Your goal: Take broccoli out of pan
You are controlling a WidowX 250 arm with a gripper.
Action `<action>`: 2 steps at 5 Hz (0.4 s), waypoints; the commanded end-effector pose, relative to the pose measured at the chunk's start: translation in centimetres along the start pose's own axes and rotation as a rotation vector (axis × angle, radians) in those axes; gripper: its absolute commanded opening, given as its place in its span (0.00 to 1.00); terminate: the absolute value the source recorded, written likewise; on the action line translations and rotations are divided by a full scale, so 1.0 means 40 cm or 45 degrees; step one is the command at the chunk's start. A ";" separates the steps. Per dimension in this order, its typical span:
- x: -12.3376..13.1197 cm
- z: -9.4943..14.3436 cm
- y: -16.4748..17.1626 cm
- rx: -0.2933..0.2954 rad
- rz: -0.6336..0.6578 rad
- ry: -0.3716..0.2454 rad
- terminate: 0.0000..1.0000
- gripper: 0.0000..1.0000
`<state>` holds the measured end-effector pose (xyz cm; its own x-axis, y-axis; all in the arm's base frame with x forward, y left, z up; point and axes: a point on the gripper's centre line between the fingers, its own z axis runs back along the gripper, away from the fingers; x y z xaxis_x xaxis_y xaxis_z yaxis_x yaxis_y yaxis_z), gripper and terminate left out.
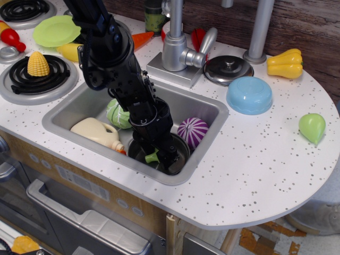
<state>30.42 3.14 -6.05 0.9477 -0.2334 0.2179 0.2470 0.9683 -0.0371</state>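
The pan (183,146) is a small steel pot at the front of the sink; only part of its rim shows past the arm. The broccoli (152,157) is a small light-green piece inside it, peeking out on the left of my gripper (163,158). My gripper reaches straight down into the pan, right at the broccoli. Its black fingers are low inside the pot, and their gap is hidden by the wrist, so I cannot tell whether they are closed on the broccoli.
In the sink (79,103) lie a green cabbage (116,113), a purple cabbage (192,131) and a cream jug (95,132), all close around the pan. A faucet (178,48), steel lid (228,69), blue bowl (249,95) and green pear (312,127) stand on the counter.
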 end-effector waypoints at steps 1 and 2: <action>0.063 0.115 -0.008 0.082 0.007 0.007 0.00 0.00; 0.088 0.200 -0.039 0.112 0.024 0.081 0.00 0.00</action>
<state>30.54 0.22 2.59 0.9763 -0.2057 0.0668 0.2031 0.9782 0.0426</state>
